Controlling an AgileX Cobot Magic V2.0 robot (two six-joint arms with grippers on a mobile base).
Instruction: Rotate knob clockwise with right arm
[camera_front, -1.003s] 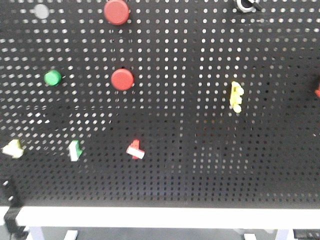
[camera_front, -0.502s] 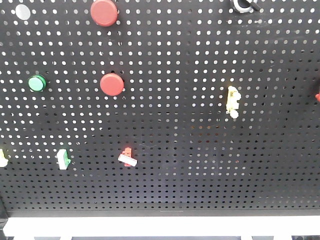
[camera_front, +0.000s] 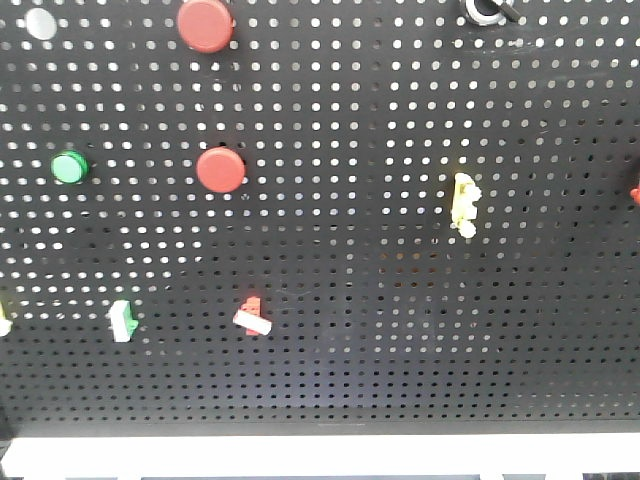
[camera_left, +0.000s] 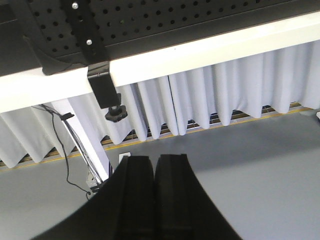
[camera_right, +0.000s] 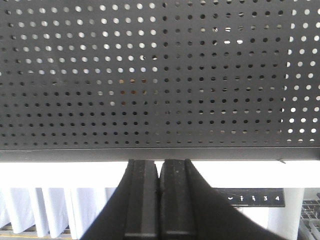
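Note:
The knob (camera_front: 487, 10), a small silvery ring with a black centre, sits at the top edge of the black pegboard (camera_front: 380, 300) in the front view and is partly cut off. My right gripper (camera_right: 159, 162) is shut and empty, its tips below the pegboard's (camera_right: 160, 75) lower edge by the white rail (camera_right: 60, 172). The knob does not show in the right wrist view. My left gripper (camera_left: 155, 159) is shut and empty, low over the grey floor below the board's white rail (camera_left: 200, 50). Neither arm shows in the front view.
The board carries two red buttons (camera_front: 205, 24) (camera_front: 220, 169), a green button (camera_front: 68, 166), a grey disc (camera_front: 40, 22), a yellow fitting (camera_front: 463, 204), a red-and-white fitting (camera_front: 252, 316) and a green-and-white fitting (camera_front: 123, 321). White curtains (camera_left: 240, 90) hang below. A black clamp (camera_left: 102, 85) grips the rail.
The front view has shifted: all board fittings have slid to the left in the picture, and the image has sharpened. No arm has entered that view.

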